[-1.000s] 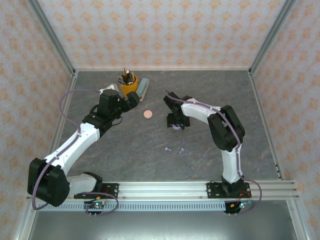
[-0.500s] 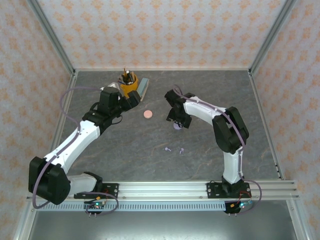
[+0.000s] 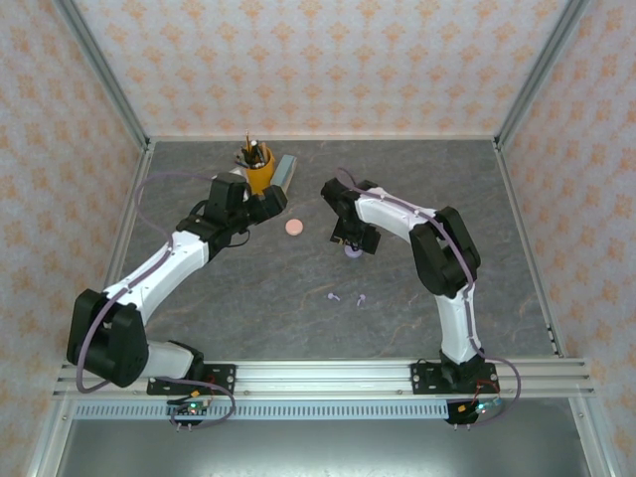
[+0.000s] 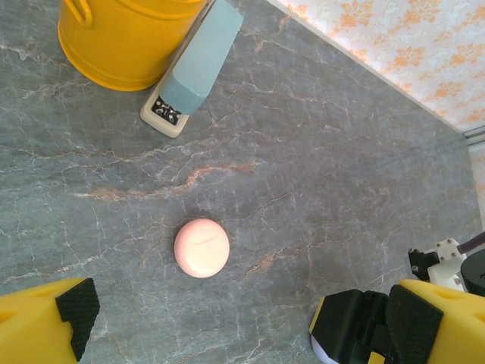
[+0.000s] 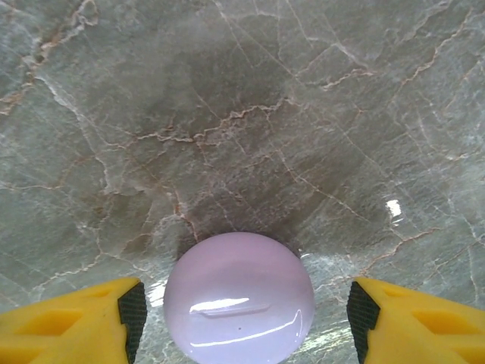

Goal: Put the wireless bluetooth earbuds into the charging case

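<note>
Closer in than a second ago on the left side only. Hovers with left gripper (image 4: 204, 318) fully spread and empty near pink case (image 4: 201, 247). Straddles lilac case (image 5: 239, 299) with right gripper (image 3: 354, 241), jaws partly spread, pads clear, nothing held. Probably lining up to open a case, with earbuds (image 3: 360, 298) loose at lower centre, not yet inserted. Grey marbled table (image 3: 248, 288), yellow cup (image 4: 121, 38) and stapler (image 4: 193, 68) upper left, floral walls (image 3: 328, 70).

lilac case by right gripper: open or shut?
Shut: the lilac case is a smooth closed dome, no cavity or hinge gap showing. The right fingers flank it without touching.

White-and-black arms (image 3: 164, 268) trail lilac cables (image 3: 164, 179), with pincer fingers (image 5: 61, 326) yellow and black-padded.
</note>
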